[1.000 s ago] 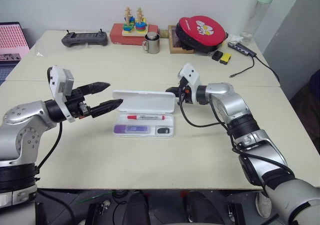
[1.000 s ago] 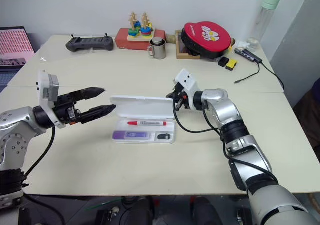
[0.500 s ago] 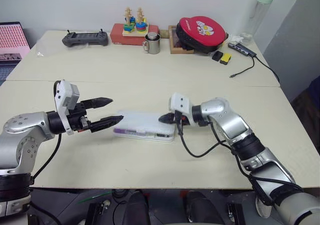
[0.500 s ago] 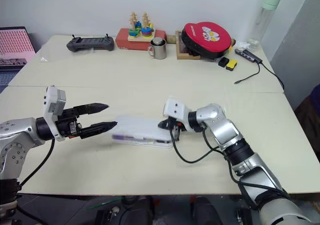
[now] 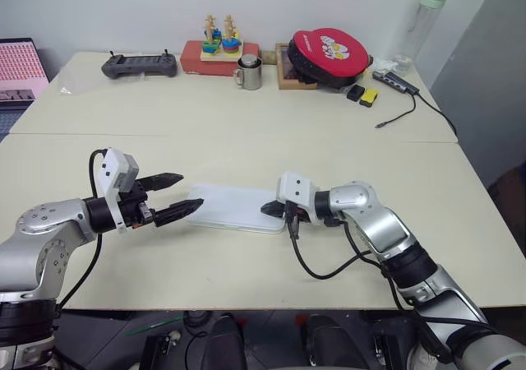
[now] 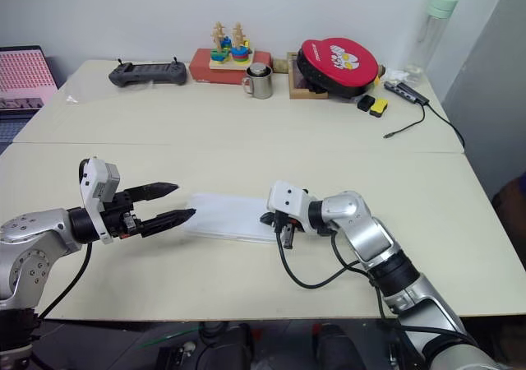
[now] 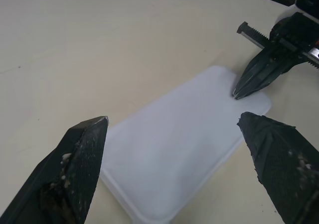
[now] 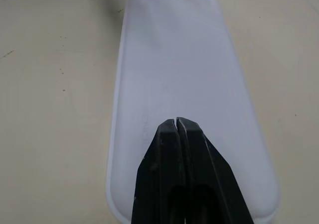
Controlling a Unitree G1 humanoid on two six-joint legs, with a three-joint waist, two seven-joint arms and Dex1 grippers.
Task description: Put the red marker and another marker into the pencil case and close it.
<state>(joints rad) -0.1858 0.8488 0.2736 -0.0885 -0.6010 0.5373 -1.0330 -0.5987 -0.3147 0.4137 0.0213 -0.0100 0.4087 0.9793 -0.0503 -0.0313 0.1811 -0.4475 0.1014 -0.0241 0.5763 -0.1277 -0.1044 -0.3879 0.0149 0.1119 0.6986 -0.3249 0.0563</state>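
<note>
We see the case (image 5: 237,207) lying shut on the bench (image 5: 246,123), long axis left to right, our empty, closed right pincer (image 5: 267,209) tip on its right end, nearer than the wide-open, empty left pincer (image 5: 182,194) just off its left end.

Pencil case (image 5: 234,207) lid down; contents hidden inside.

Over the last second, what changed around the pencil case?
The pencil case went from open to shut: the right tool, fingers shut, pushed the lid down and now rests over its right end. The left tool sank a little, open, beside the left end. The case stayed in place.
</note>
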